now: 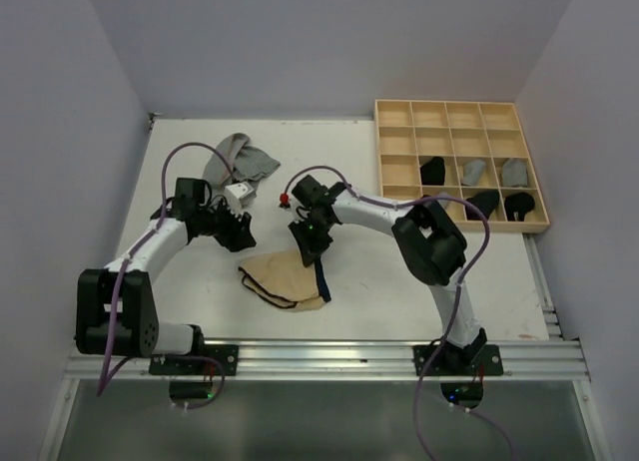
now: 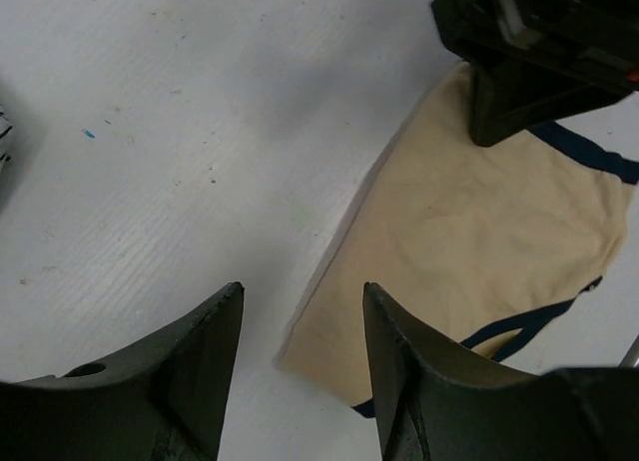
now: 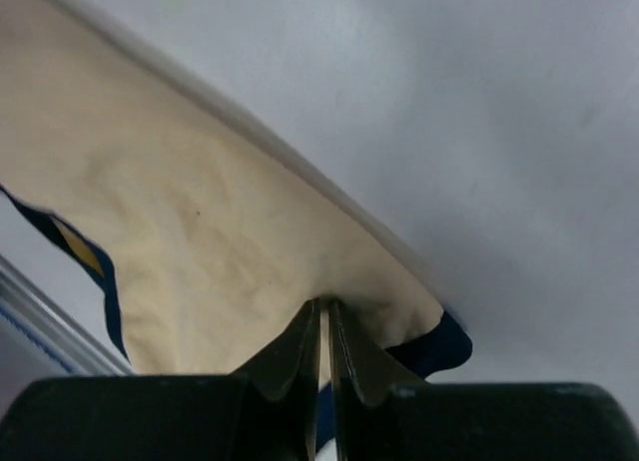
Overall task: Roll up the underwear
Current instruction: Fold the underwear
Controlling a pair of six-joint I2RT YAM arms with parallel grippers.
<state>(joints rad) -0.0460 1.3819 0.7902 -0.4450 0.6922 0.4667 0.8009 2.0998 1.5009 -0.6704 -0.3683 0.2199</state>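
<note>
A tan-beige underwear (image 1: 285, 279) with dark trim lies flat on the white table in front of both arms. My right gripper (image 1: 310, 249) pinches its far right edge, and in the right wrist view the cloth (image 3: 200, 231) bunches up at the nearly closed tips of the right gripper (image 3: 325, 303). My left gripper (image 1: 240, 236) hovers at the cloth's left side. Seen from the left wrist, the left gripper (image 2: 303, 289) is open with the cloth's corner between its tips, and the cloth runs on under the right finger.
A loose grey underwear (image 1: 240, 162) lies crumpled at the back left of the table. A pale wooden grid tray (image 1: 459, 112) at the back right holds several rolled black and grey garments in its lower cells.
</note>
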